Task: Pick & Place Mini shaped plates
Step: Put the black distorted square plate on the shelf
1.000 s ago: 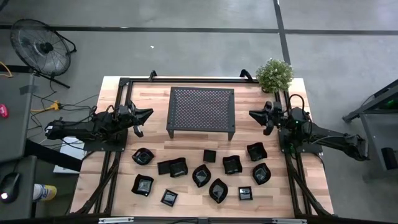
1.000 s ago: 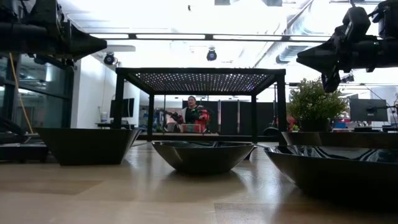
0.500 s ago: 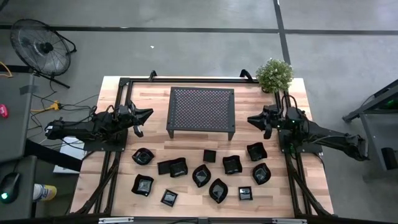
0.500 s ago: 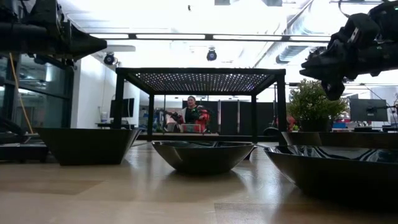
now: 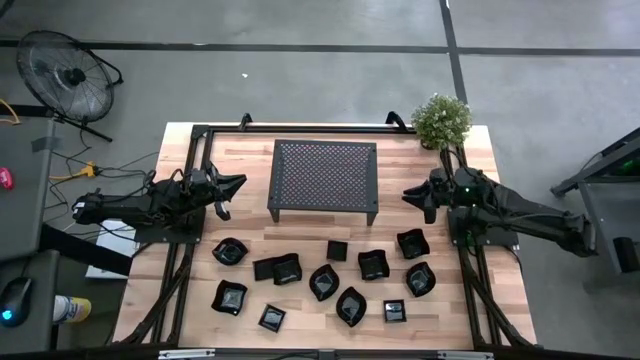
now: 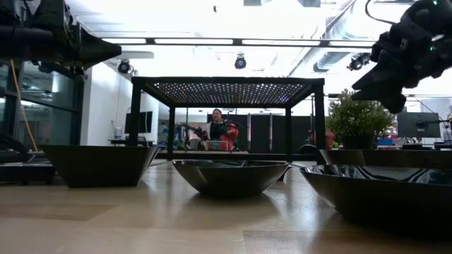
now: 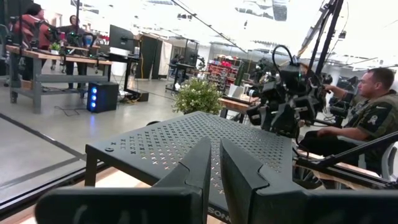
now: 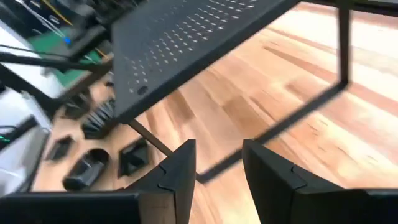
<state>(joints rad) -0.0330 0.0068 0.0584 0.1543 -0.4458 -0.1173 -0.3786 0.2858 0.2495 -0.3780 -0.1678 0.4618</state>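
Note:
Several mini shaped plates, small glossy black dishes (image 5: 350, 305), lie scattered on the near half of the wooden table, each resting on its base. In the low view they show as dark bowls (image 6: 229, 175). My left gripper (image 5: 232, 183) hovers shut at the table's left, level, pointing at the black perforated rack (image 5: 324, 175). My right gripper (image 5: 410, 195) hovers open at the table's right, tipped downward, above and beyond the right-hand plates (image 5: 412, 243). In the right wrist view its fingers (image 8: 217, 155) frame bare wood beside the rack's leg, with plates (image 8: 87, 165) farther off.
The rack (image 6: 227, 90) stands on four legs at the table's far middle. A potted plant (image 5: 441, 118) sits at the far right corner. A fan (image 5: 68, 72) stands on the floor at left. A person (image 7: 373, 112) sits beyond the table's right side.
My right gripper has tipped from about level to pointing down toward the table, shifting slightly toward the near edge. The plates and my left gripper have kept still.

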